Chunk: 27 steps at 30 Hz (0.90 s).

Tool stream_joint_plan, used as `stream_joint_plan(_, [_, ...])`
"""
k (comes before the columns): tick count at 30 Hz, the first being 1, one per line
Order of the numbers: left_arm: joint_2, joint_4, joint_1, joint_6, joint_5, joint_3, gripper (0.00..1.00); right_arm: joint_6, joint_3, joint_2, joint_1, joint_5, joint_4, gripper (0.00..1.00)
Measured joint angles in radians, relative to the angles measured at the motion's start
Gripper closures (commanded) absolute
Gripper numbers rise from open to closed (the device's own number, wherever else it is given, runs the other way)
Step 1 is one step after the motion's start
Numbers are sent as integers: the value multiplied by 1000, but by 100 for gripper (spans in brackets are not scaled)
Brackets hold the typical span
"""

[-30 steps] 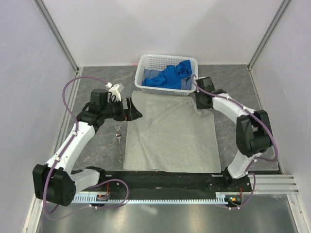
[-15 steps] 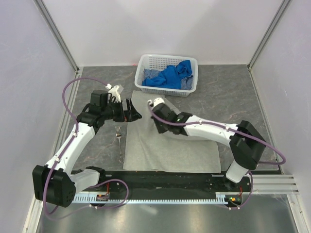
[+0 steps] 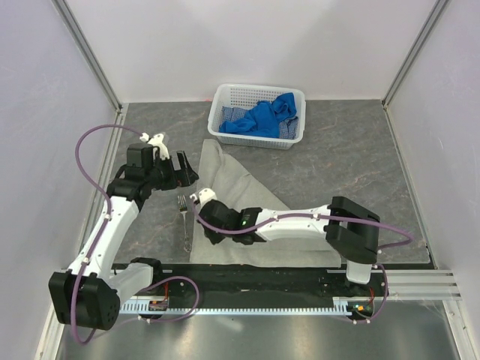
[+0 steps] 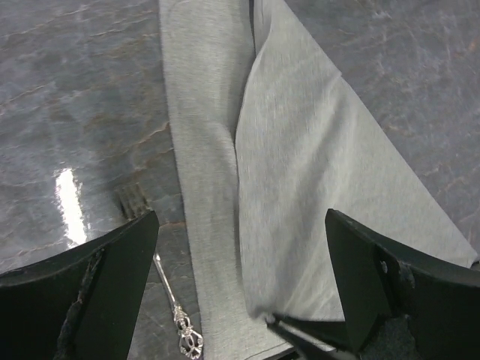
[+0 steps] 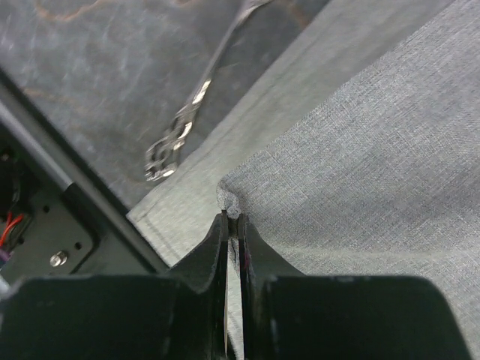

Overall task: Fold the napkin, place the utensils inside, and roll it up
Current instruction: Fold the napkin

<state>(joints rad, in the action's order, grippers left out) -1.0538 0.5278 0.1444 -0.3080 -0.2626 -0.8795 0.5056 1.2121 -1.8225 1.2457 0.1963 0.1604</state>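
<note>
On worktop (image 3: 360,150): napkin (image 3: 232,180) half folded, corner pinched in right hand (image 5: 233,229); left hand (image 3: 185,169) released; fork (image 3: 184,223) outside; rolling pending.

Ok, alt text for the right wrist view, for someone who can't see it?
The right gripper is shut on a corner of the grey napkin, doubled over its lower layer. A silver fork lies on the dark table beside the napkin's edge.
</note>
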Motion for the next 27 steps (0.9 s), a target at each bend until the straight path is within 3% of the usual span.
stream_joint_plan(14, [0, 10, -116, 13, -39, 3, 0, 23, 63, -56, 130, -26, -11, 100])
stream_joint_plan(27, [-2, 10, -126, 14, -79, 4, 0, 21, 134, -142, 156, -64, 34, 100])
